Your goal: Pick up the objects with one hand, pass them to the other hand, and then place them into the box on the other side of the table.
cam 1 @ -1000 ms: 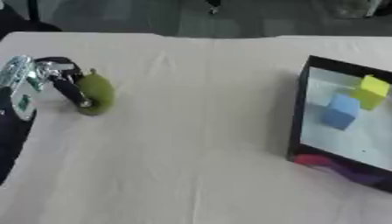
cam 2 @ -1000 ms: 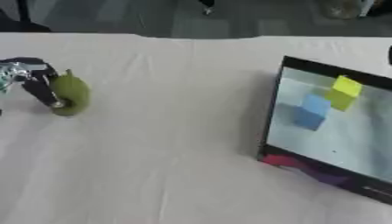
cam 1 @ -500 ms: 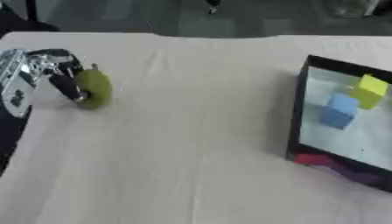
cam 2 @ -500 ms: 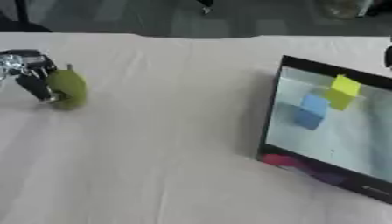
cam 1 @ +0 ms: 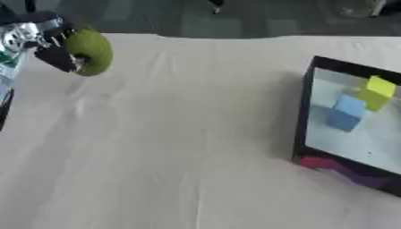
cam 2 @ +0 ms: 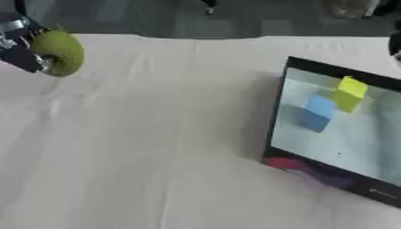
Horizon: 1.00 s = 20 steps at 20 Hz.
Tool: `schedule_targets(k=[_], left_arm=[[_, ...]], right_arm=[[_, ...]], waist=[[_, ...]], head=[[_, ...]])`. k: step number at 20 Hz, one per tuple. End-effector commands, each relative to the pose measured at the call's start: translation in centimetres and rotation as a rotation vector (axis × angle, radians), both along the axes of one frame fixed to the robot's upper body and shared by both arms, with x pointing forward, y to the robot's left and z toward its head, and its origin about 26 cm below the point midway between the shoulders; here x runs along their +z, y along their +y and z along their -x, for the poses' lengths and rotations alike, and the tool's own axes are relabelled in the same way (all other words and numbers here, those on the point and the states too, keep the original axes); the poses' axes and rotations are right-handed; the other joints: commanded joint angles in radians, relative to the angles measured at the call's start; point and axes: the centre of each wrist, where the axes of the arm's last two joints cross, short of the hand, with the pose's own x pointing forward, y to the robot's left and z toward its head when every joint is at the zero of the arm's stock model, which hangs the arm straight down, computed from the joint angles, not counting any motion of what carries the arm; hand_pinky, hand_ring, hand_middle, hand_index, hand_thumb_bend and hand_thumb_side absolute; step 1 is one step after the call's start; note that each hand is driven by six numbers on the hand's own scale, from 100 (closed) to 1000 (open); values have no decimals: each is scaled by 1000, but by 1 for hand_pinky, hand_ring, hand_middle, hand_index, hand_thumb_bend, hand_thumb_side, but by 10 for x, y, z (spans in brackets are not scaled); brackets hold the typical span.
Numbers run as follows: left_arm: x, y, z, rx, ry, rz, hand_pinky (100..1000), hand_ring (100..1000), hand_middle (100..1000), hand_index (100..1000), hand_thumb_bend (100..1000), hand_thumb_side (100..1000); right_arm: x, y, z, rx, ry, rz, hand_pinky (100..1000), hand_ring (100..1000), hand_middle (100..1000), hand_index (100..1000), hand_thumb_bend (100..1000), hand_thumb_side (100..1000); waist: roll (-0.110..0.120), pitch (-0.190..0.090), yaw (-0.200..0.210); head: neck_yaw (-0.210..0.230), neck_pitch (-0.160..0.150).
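Green round object (cam 1: pixel 90 51) in left hand (cam 1: pixel 49 47)

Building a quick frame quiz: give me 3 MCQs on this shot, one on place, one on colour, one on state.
1. Where is the box?
A. the table's right side
B. the table's left side
C. the table's middle

2. What colours are the two blocks in the box?
A. red and white
B. blue and yellow
C. both orange

3. What state is the green object in?
A. lying in the box
B. lying alone at mid-table
C. held by the left robot hand

Key: 1 A, its dark rim stands at the right edge. 2 B, both cubes lie side by side inside. 3 C, dark fingers curl round it at upper left.
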Motion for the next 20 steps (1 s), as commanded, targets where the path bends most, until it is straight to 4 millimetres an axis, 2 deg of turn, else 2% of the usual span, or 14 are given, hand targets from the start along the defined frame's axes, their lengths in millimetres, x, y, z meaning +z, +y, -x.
schedule_targets(k=[1, 6, 7, 8, 15, 16, 17, 19, 20], left_arm=[[14, -12, 13, -57, -109, 79, 807, 705, 563, 546, 100, 116], [1, -34, 24, -158, -201, 188, 808, 691, 529, 538, 100, 164], [-2, -38, 26, -175, -215, 204, 811, 686, 522, 536, 100, 100], [-6, -42, 27, -192, -226, 217, 812, 687, 523, 536, 100, 167], [-25, -76, 34, -304, -321, 303, 789, 680, 519, 532, 100, 212], [-29, -80, 35, -315, -336, 330, 789, 675, 513, 530, 100, 208], [-33, -85, 35, -325, -349, 359, 790, 674, 511, 529, 100, 257], [-41, -92, 37, -337, -369, 408, 795, 672, 507, 528, 100, 292], [-46, -96, 37, -344, -377, 433, 800, 672, 505, 526, 100, 315]], right_arm=[[21, 6, 0, 67, -34, 77, 1000, 1000, 1000, 989, 100, 502], [36, 18, -5, 164, -52, 169, 992, 1000, 1000, 984, 100, 494], [38, 20, -6, 181, -60, 197, 987, 1000, 996, 978, 113, 447], [40, 22, -6, 197, -70, 226, 986, 1000, 994, 977, 100, 482], [48, 40, -13, 295, -86, 372, 989, 1000, 993, 973, 100, 514], [49, 44, -14, 307, -86, 386, 986, 1000, 990, 970, 100, 493], [51, 47, -15, 318, -85, 400, 984, 1000, 989, 969, 100, 508], [51, 53, -16, 337, -80, 423, 980, 1000, 986, 965, 100, 508], [51, 56, -17, 350, -77, 435, 978, 1000, 983, 964, 111, 453]], waist=[[-5, -37, 2], [-10, -39, 5], [-12, -39, 5], [-15, -40, 5], [-25, -44, 5], [-26, -44, 6], [-26, -45, 7], [-27, -46, 8], [-28, -46, 8]], head=[[-13, -9], [-23, -9], [-24, -10], [-25, -9], [-28, -10], [-30, -9], [-32, -8], [-33, -7], [-34, -6]])
